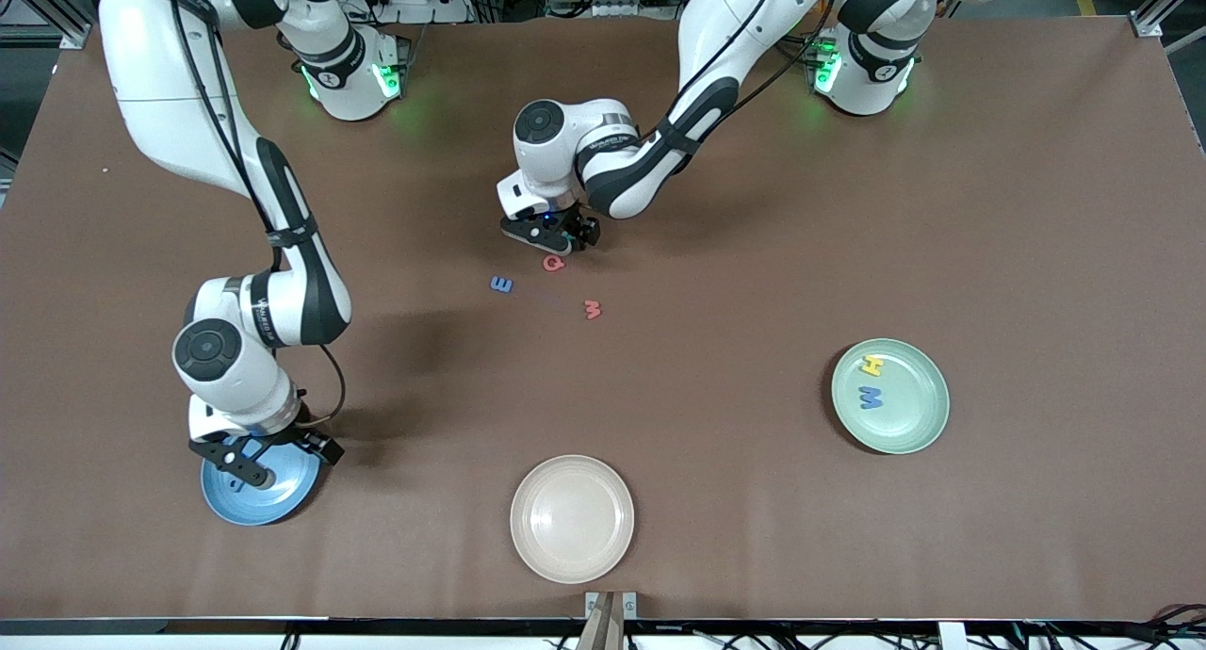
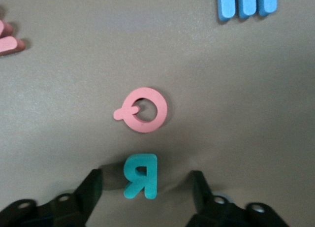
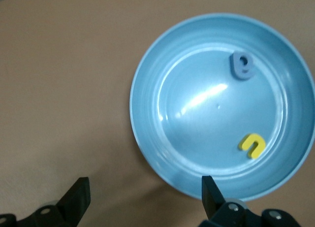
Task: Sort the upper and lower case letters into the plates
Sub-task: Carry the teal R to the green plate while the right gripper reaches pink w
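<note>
My left gripper [image 1: 551, 238] is low over the middle of the table, open, its fingers either side of a teal letter R [image 2: 141, 175] lying flat on the table, not touching it. A red Q [image 1: 554, 264] [image 2: 142, 110] lies just nearer the front camera, with a blue E [image 1: 501, 284] [image 2: 246, 3] and a red m [image 1: 592, 309] [image 2: 7, 39] nearby. The mint green plate [image 1: 916, 429] holds a yellow H [image 1: 872, 365] and a blue W [image 1: 871, 398]. My right gripper [image 1: 252, 462] [image 3: 145, 195] hangs open and empty over the edge of the blue plate [image 1: 283, 499] [image 3: 197, 113], which holds a grey-blue letter [image 3: 242, 65] and a yellow letter [image 3: 252, 145].
A beige plate [image 1: 572, 518] stands empty near the table's front edge, between the blue and green plates. The brown table [image 1: 754, 254] has open surface around the loose letters.
</note>
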### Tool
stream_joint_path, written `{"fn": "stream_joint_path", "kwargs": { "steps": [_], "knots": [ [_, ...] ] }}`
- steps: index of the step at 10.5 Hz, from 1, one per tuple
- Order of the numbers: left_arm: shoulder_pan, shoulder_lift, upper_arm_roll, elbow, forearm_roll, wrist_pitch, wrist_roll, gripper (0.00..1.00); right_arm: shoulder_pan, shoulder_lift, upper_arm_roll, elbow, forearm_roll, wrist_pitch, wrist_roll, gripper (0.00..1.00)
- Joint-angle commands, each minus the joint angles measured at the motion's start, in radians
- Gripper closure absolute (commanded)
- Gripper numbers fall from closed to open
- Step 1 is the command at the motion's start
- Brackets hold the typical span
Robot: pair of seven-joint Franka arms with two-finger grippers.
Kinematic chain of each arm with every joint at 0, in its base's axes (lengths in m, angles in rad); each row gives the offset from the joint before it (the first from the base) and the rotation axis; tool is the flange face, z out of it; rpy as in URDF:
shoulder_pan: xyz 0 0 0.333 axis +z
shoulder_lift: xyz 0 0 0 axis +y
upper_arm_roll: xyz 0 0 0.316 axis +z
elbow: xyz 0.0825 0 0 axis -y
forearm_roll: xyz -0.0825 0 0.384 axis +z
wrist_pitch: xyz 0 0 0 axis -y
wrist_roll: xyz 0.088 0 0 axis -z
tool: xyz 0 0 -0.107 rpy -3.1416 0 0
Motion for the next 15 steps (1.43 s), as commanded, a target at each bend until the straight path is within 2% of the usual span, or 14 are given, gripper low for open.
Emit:
{"fn": "stream_joint_path", "kwargs": {
  "steps": [1, 2, 3, 4, 5, 7, 9, 10, 12, 13, 15],
  "knots": [
    [-0.016, 0.013, 0.010, 0.023, 0.021, 0.004, -0.033, 0.38, -0.007, -0.044, 0.029, -0.080, 0.008, -0.005, -0.003, 0.00],
    [-0.016, 0.014, 0.012, 0.023, 0.020, 0.004, -0.034, 0.51, -0.007, -0.059, 0.044, -0.104, 0.008, -0.008, 0.023, 0.00],
    [-0.016, 0.014, 0.012, 0.023, 0.017, 0.004, -0.036, 0.78, -0.004, -0.071, 0.063, -0.115, 0.008, -0.040, 0.059, 0.00],
    [-0.016, 0.011, 0.015, 0.023, 0.021, 0.004, -0.037, 1.00, 0.002, -0.093, 0.080, -0.114, 0.008, -0.095, 0.087, 0.00],
    [-0.012, -0.015, 0.017, 0.017, 0.018, -0.010, -0.054, 1.00, 0.008, -0.108, 0.087, -0.114, 0.008, -0.118, 0.110, 0.00],
    [0.025, -0.097, 0.004, 0.011, 0.012, -0.119, -0.060, 1.00, 0.018, -0.102, 0.086, -0.108, 0.008, -0.117, 0.135, 0.00],
    [0.045, -0.208, 0.004, 0.009, -0.083, -0.206, -0.050, 1.00, 0.030, -0.084, 0.088, -0.079, 0.010, -0.114, 0.137, 0.00],
    [0.100, -0.263, -0.011, 0.000, -0.098, -0.249, -0.036, 1.00, 0.047, -0.081, 0.086, -0.071, 0.010, -0.114, 0.133, 0.00],
    [0.370, -0.343, -0.177, -0.047, -0.106, -0.282, 0.039, 1.00, 0.099, -0.056, 0.088, -0.013, 0.010, -0.112, 0.126, 0.00],
    [0.478, -0.360, -0.212, -0.052, -0.106, -0.289, 0.079, 1.00, 0.132, -0.041, 0.091, 0.018, 0.010, -0.112, 0.121, 0.00],
    [0.627, -0.371, -0.212, -0.052, -0.106, -0.346, 0.180, 1.00, 0.221, 0.012, 0.100, 0.075, 0.000, -0.109, 0.100, 0.00]
  ]
}}
